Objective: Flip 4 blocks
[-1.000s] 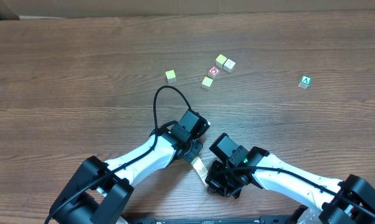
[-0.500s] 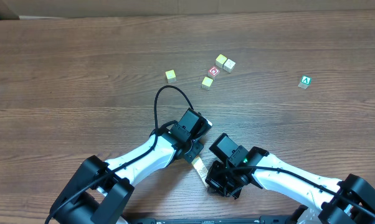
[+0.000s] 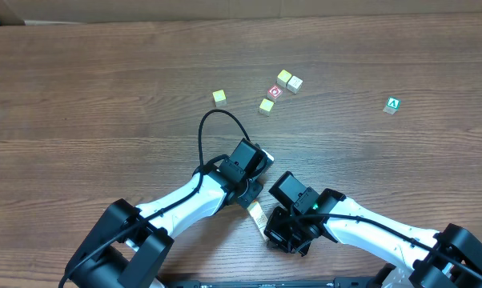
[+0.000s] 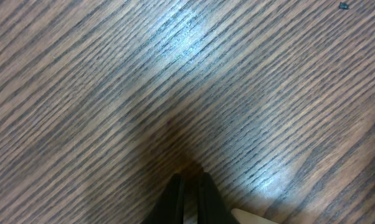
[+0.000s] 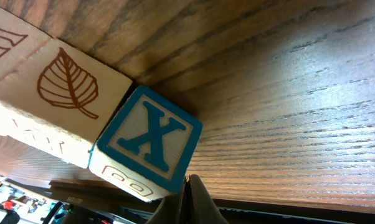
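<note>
The left gripper point(image 4: 189, 186) is pinched fully together with nothing between its fingers. Its tips point down at the bare grain of the dark brown wood-patterned table point(image 3: 105, 72). A pale corner point(image 4: 253, 218) pokes in at the bottom edge of its wrist view, too little of it to name. The right gripper point(image 5: 190, 190) is closed just as tight and holds nothing. Its tips sit right at the lower corner of a wooden cube with a blue-bordered face and a blue "X" point(image 5: 149, 142); whether they touch it I can't tell. That cube is pressed against a cream wooden block printed with a brown leaf outline point(image 5: 60, 93). From above, both arms are folded in at the near edge of the table, wrists close together, and a black cable loop point(image 3: 213, 120) arches off the left one. Well beyond them, toward the middle of the table, lie five small pale wooden blocks point(image 3: 266, 105), all well apart from either gripper. A yellow-green block point(image 3: 218, 97) sits alone on the left. A green-tinted block point(image 3: 283, 77) and a cream block point(image 3: 295, 83) touch each other farthest back. The yellowish one is nearest the arms. Between it and that pair is a small red-faced cube with a white mark point(image 3: 275, 92). Far to the right, on its own, is a green cube with a white "A" point(image 3: 393, 104).
</note>
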Action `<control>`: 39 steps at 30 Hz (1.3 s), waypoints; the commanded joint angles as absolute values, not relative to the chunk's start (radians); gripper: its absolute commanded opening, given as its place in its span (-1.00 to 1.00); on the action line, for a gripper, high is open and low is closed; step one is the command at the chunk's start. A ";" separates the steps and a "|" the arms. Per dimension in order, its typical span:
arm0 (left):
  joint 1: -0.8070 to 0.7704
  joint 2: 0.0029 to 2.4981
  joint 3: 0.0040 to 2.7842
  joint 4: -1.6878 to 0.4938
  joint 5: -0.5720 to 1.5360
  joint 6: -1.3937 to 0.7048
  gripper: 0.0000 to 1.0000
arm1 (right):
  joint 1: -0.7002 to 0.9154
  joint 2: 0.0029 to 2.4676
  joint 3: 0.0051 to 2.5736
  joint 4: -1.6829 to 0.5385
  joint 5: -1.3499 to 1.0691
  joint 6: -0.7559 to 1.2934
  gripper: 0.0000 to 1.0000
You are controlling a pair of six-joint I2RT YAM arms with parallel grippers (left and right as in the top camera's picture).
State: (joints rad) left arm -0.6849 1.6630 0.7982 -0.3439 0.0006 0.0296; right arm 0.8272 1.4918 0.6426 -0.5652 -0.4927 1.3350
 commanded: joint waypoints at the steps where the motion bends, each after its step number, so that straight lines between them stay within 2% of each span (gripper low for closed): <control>1: -0.702 1.694 0.768 -0.353 0.121 0.011 -0.92 | 0.826 1.491 0.653 -0.520 -0.434 1.340 -0.92; 25: -0.702 1.694 0.768 -0.342 0.132 0.012 -0.92 | 0.826 1.499 0.653 -0.502 -0.420 1.362 -0.92; 39: -0.704 1.694 0.768 -0.343 0.172 0.017 -0.92 | 0.881 1.499 0.653 -0.475 -0.393 1.414 -0.92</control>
